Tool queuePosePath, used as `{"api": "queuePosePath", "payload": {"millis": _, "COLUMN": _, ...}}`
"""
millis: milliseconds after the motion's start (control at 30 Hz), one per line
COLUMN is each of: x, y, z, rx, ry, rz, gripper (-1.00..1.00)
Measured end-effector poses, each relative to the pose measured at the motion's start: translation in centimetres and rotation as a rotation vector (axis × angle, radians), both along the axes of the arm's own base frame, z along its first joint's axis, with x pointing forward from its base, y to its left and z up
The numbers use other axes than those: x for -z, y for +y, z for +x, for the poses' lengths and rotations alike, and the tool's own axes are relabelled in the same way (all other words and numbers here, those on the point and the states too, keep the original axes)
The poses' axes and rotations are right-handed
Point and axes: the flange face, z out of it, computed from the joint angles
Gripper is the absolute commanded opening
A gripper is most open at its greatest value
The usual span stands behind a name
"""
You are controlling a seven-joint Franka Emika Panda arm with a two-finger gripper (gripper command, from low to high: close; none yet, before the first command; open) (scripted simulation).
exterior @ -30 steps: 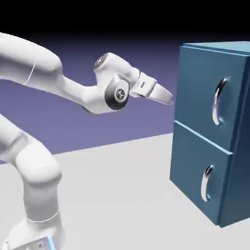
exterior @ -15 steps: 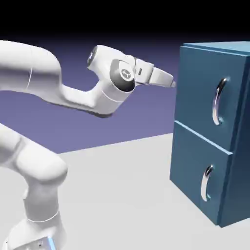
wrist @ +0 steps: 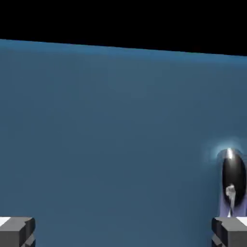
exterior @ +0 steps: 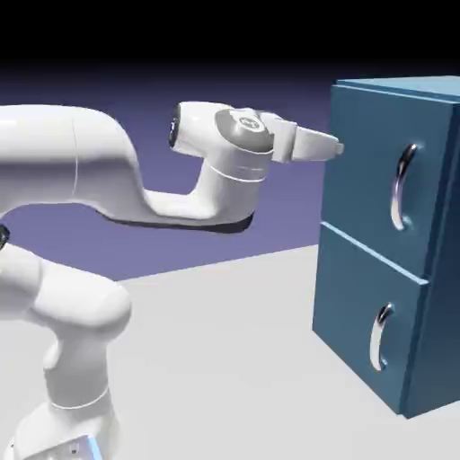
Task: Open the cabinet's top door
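Note:
The blue cabinet (exterior: 422, 377) stands at the exterior view's right with two stacked front panels. Its top door (exterior: 364, 171) is flush and carries a curved silver handle (exterior: 402, 187). My gripper (exterior: 336, 148) points level at the door's upper left part, right in front of its face and well left of the handle. In the hand view the door (wrist: 116, 135) fills the picture, the handle (wrist: 232, 174) shows at the far right edge, and my two fingertips (wrist: 17, 230) stand wide apart at the bottom corners. The gripper (wrist: 123, 231) is open with nothing between its fingers.
The lower panel (exterior: 359, 314) with its shorter silver handle (exterior: 381, 336) sits below the top door. The cabinet rests on a light grey table (exterior: 225, 359). My arm's base rises at the lower left of the exterior view.
The hand has risen and swung from a downward tilt to level, moving right until its tips are close to the top door's face. The jaws have stayed wide.

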Motion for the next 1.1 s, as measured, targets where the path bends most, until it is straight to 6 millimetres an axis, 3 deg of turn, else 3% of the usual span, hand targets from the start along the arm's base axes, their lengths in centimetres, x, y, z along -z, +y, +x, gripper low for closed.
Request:
{"api": "queuePosePath", "payload": {"millis": 267, "x": 2.4, "y": -3.4, "z": 1.8, "rx": 0.007, "ry": -0.076, "rz": 0.031, "gripper": 0.0}}
{"api": "queuePosePath", "payload": {"millis": 667, "x": 8.7, "y": -8.2, "z": 5.9, "rx": -0.002, "ry": -0.157, "rz": 0.074, "gripper": 0.0}}
{"api": "queuePosePath", "payload": {"millis": 733, "x": 8.9, "y": -8.3, "z": 6.0, "rx": -0.003, "ry": -0.157, "rz": 0.075, "gripper": 0.0}}
{"api": "queuePosePath", "payload": {"millis": 867, "x": 8.8, "y": -8.1, "z": 10.1, "rx": -0.003, "ry": -0.157, "rz": 0.076, "gripper": 0.0}}
{"api": "queuePosePath", "payload": {"millis": 900, "x": 8.9, "y": -8.0, "z": 10.9, "rx": -0.003, "ry": -0.157, "rz": 0.075, "gripper": -1.0}}
{"api": "queuePosePath", "payload": {"millis": 967, "x": 8.9, "y": -8.0, "z": 10.9, "rx": -0.003, "ry": -0.157, "rz": 0.075, "gripper": -1.0}}
{"api": "queuePosePath", "payload": {"millis": 1100, "x": 8.8, "y": -6.8, "z": 8.6, "rx": 0.081, "ry": -0.159, "rz": 0.07, "gripper": -1.0}}
